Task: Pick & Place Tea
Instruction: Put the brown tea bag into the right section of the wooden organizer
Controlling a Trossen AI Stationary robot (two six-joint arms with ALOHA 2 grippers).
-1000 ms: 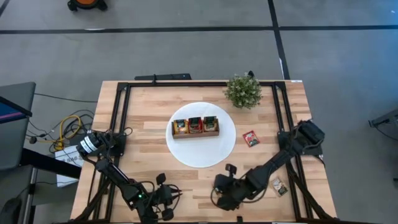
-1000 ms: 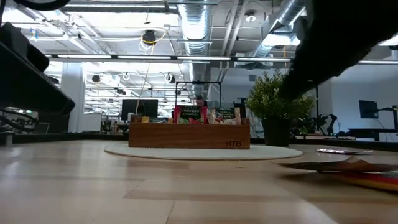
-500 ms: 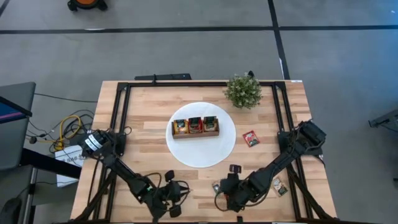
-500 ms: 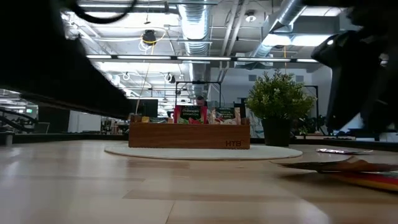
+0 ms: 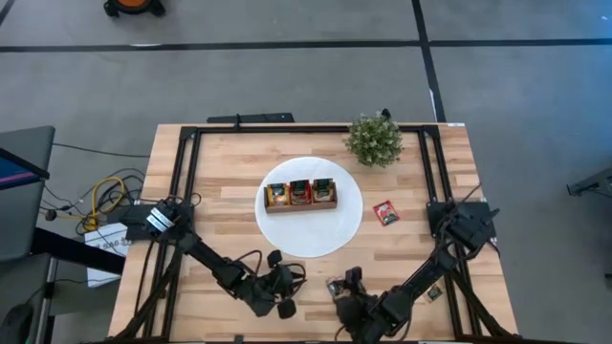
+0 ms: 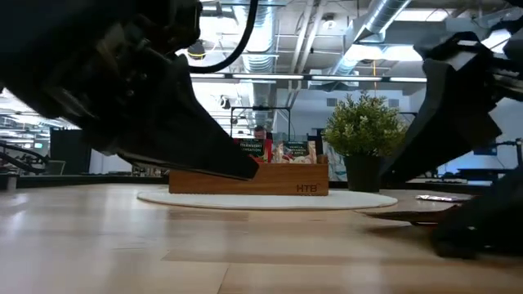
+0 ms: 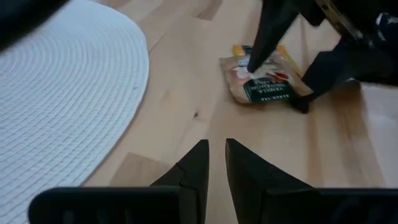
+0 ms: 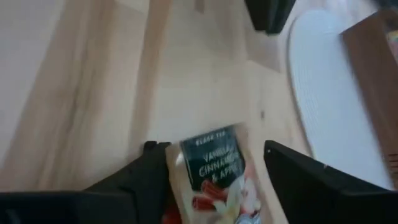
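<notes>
Straddling a beige vanilla-cinnamon tea sachet (image 8: pixel 214 177), the right gripper (image 5: pixel 346 284) sits low at the table's near edge, fingers (image 8: pixel 140 177) spread wide, one on each side of the packet. Sachet lies flat on the wooden table (image 5: pixel 229 205), label up; nothing pinches it. In the left wrist view the same sachet (image 7: pixel 264 83) shows just beside the right arm's dark finger.

Left gripper (image 5: pixel 284 298) hovers close by, near the front rim of the white woven disc (image 5: pixel 311 244), pointing toward the sachet. Its fingers (image 7: pixel 194 171) stand nearly together with a narrow slit between, nothing in them.

Wooden three-compartment box (image 5: pixel 300 195) sits on the disc, packets standing upright in each section. Red sachet (image 5: pixel 385 212) lies flat just beyond the disc's right edge. Another sachet (image 5: pixel 432 290) lies near the front right corner, partly under the right arm. Small green plant (image 5: pixel 374 139) stands at the far side.
</notes>
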